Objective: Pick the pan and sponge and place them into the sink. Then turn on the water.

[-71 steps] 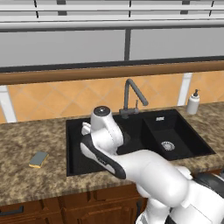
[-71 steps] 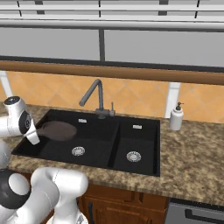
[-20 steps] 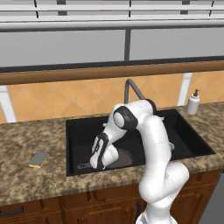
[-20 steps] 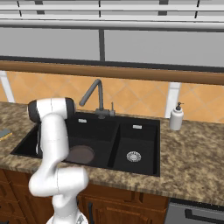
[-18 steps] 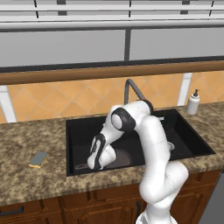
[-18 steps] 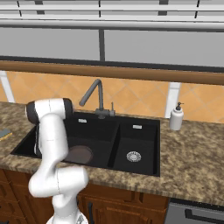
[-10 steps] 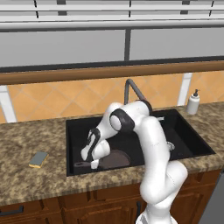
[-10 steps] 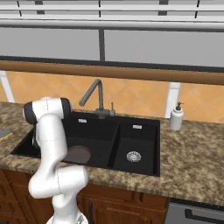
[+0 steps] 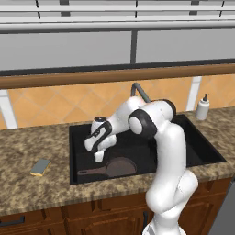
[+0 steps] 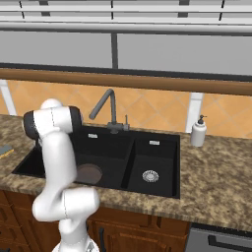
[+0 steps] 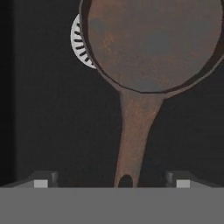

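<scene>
Sink (image 9: 202,151) floor: pan (image 11: 153,48) below open fingers (image 11: 40,180).

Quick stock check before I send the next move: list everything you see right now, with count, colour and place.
pan: one, dark brown, lying in the large basin, partly over its drain, handle toward the sponge side.
sponge: one, yellow with grey-green face, on the counter beside the sink.
sink: one, black, double basin, set in the counter.
drain: two, silver, one per basin.
faucet: one, dark grey, behind the sink.
soap bottle: one, white, on the counter by the narrower basin.
counter: one, brown speckled stone.
gripper: one, white, jaws open above the pan handle, holding nothing.
</scene>
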Controlling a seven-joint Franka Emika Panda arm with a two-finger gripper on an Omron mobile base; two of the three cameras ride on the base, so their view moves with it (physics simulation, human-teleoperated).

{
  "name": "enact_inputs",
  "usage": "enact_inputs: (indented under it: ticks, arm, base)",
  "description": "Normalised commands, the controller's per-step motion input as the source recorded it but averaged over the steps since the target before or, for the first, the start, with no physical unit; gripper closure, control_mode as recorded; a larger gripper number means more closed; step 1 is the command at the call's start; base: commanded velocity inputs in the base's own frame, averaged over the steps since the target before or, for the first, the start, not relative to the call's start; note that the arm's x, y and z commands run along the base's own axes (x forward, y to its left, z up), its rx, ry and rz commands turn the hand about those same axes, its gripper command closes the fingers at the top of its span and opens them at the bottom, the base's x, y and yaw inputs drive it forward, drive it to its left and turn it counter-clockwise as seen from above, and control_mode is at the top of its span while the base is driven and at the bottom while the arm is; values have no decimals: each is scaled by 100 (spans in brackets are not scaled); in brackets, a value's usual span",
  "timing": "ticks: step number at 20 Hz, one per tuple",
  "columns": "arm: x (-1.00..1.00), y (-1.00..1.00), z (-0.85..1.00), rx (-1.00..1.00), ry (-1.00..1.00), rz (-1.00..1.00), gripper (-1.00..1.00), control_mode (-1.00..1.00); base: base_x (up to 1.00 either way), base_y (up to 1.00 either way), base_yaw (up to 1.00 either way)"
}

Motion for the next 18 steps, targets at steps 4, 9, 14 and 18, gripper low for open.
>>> enact_inputs:
  ticks: [4,9,14,18]
  arm:
    - [-46,0,100,0,-3,27,-100,-100]
    - [-50,0,98,0,-2,46,-100,-100]
    - [-57,0,77,-3,0,53,-100,-100]
    - [-41,8,54,-6,3,39,-100,-100]
  base:
    - [0,0,0]
    - [0,0,0]
    - [0,0,0]
    - [0,0,0]
